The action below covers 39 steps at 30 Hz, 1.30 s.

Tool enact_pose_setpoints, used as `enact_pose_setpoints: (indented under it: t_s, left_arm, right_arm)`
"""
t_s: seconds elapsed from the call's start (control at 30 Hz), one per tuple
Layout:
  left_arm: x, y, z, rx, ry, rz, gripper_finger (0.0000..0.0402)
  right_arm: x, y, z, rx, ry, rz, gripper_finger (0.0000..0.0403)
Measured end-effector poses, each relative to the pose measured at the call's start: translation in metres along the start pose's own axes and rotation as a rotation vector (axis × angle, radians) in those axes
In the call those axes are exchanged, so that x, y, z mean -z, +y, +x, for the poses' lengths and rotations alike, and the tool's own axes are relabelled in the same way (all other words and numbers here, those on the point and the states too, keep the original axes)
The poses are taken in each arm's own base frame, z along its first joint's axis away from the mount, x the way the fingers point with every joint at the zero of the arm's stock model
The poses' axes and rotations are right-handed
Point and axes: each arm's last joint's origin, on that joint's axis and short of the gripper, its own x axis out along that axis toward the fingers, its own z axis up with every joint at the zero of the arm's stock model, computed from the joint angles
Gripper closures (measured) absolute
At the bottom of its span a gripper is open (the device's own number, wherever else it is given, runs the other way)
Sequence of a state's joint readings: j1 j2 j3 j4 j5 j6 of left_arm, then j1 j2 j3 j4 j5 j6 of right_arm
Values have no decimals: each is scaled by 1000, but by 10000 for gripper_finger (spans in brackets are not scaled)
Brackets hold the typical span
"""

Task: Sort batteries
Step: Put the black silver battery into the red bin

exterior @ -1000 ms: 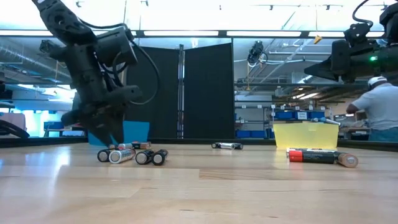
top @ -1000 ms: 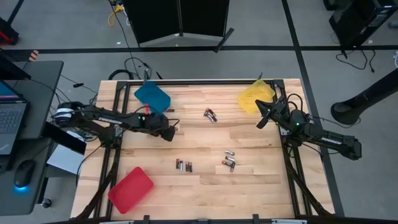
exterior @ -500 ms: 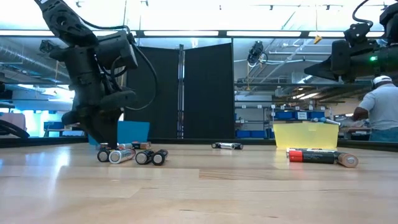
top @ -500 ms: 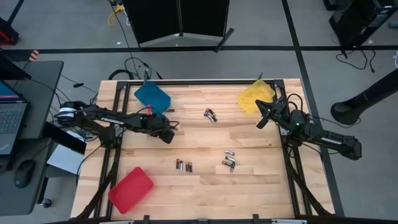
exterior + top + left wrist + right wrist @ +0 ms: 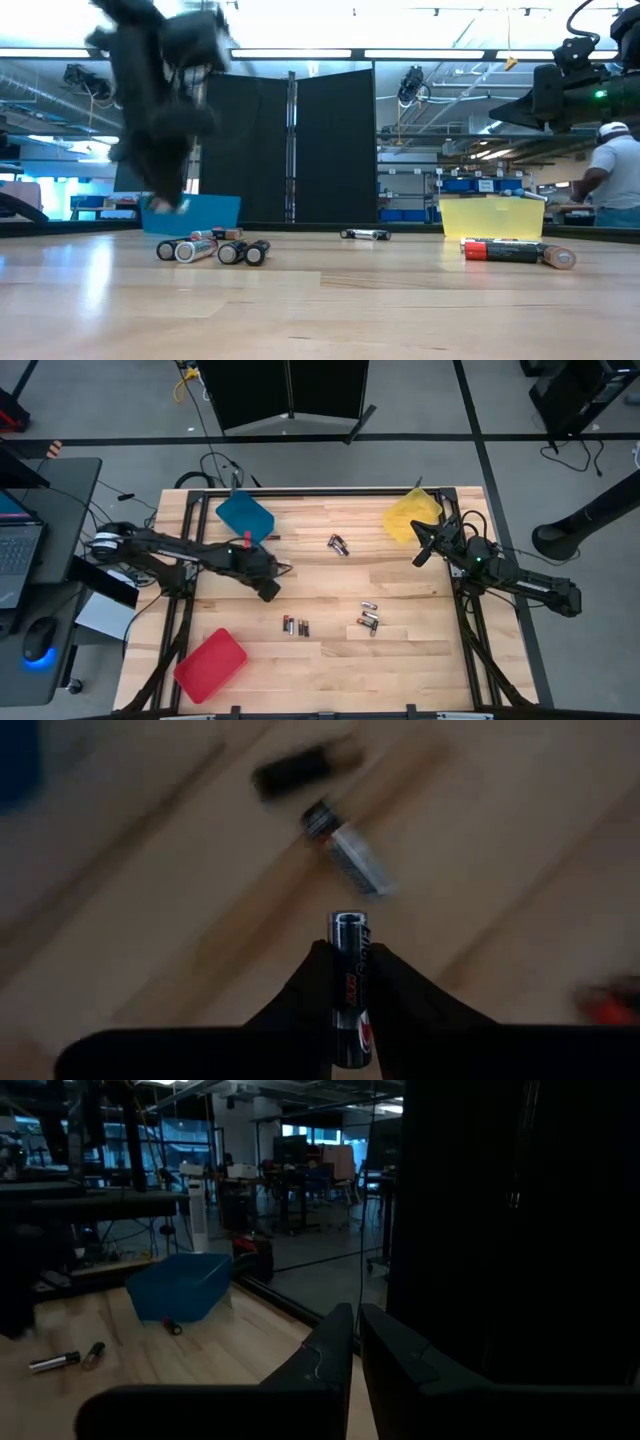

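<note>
My left gripper [image 5: 270, 592] hangs above the table's left middle, blurred in the low view [image 5: 165, 195], and is shut on a dark battery with a silver end [image 5: 349, 982]. Other batteries lie on their sides on the wood: a row [image 5: 295, 627] near the middle front, a cluster [image 5: 368, 619] to its right, a pair [image 5: 339, 545] farther back, and one [image 5: 272, 537] beside the blue tray [image 5: 245, 516]. My right gripper [image 5: 420, 550] waits shut in the air by the yellow tray [image 5: 410, 518], its fingers together in its wrist view [image 5: 356, 1330]. My left gripper pinches the battery's long sides [image 5: 349, 995] between its two fingers [image 5: 300, 1000]. The silver end [image 5: 348, 922] sticks out past the fingertips. The fingers come from above, pointing steeply down. The battery is lifted clear of the table.
A red tray [image 5: 210, 663] sits at the near left corner, the blue tray at the far left, the yellow tray at the far right. Bare wood lies between the battery groups. A person [image 5: 610, 175] stands in the room beyond the table.
My left gripper has closed its fingers low at the table, then risen well clear of the wood and drifted a little toward the near edge, turning as it went. The batteries lying on the table have stayed where they were.
</note>
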State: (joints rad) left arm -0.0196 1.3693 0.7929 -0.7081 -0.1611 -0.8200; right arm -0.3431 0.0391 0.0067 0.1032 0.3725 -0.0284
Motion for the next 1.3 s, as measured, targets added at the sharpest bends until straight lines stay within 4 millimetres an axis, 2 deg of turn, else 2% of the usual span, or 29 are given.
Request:
enact_pose_setpoints:
  t_s: [0.17,0.23,0.37,0.57,0.7,0.87,1.1,1.3]
  left_arm:
    - [7,-37,-55,55,-42,97,358]
    - [17,-51,-77,65,-60,120,358]
    - [49,-76,-110,141,-70,125,358]
    - [117,-88,-131,190,3,49,358]
    - [161,-89,-133,155,49,43,358]
    - [196,-93,-120,50,122,41,358]
    - [215,-100,-95,-49,162,88,358]
    - [223,-93,-67,5,195,71,358]
  right_arm:
    - [0,0,0,0,0,0,368]
    - [0,0,0,0,-3,1,368]
    - [-1,0,0,0,-12,4,366]
    - [-1,0,0,0,-15,6,369]
    - [-1,0,0,0,-15,6,366]
    - [-1,0,0,0,-15,5,368]
    - [-1,0,0,0,-14,6,367]
    - [-1,0,0,0,-15,6,368]
